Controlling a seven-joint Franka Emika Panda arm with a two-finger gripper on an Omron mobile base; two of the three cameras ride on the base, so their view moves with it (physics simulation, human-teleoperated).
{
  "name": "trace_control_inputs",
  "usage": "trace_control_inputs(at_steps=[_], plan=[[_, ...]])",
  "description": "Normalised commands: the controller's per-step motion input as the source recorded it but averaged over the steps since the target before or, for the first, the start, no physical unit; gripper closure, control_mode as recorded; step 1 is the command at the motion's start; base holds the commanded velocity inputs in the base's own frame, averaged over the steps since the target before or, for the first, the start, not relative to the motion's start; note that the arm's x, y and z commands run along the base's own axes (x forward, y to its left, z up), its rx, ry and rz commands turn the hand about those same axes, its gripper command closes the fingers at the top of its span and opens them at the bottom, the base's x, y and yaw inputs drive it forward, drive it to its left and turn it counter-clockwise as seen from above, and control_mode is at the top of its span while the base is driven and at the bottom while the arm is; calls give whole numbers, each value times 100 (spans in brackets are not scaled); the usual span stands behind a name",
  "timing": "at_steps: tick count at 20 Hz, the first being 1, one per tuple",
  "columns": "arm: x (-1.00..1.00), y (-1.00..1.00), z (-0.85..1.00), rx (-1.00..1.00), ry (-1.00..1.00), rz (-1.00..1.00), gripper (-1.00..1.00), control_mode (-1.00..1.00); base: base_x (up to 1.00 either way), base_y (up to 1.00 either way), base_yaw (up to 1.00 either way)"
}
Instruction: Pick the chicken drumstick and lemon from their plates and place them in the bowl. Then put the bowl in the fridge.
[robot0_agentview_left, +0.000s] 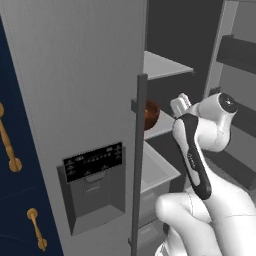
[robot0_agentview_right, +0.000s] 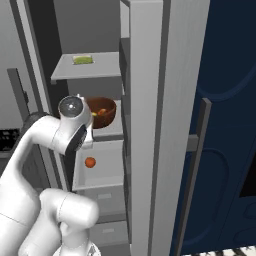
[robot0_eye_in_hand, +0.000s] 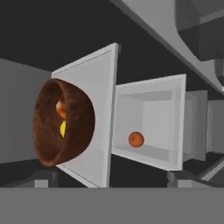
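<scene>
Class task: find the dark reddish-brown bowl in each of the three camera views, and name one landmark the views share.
Left base view: the bowl peeks out right of the fridge door edge, on a shelf.
Right base view: left of centre, on the grey shelf.
Hand view: at left, tipped by the camera's roll.
Shared landmark: the shelf under the bowl.

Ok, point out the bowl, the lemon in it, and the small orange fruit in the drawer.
bowl (robot0_eye_in_hand: 78, 111), hand view, on its dark glossy outer wall.
lemon (robot0_eye_in_hand: 63, 128), hand view, on the yellow sliver showing inside the bowl.
small orange fruit (robot0_eye_in_hand: 136, 139), hand view, on its middle, in the white drawer.
</scene>
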Motion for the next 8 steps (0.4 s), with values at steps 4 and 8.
trace_control_inputs(at_steps=[4, 8], plan=[[-100, 0, 61, -5, 7, 0, -100, -100, 0, 0, 0], [-98, -1, 42, -2, 2, 0, -100, -100, 0, 0, 0]])
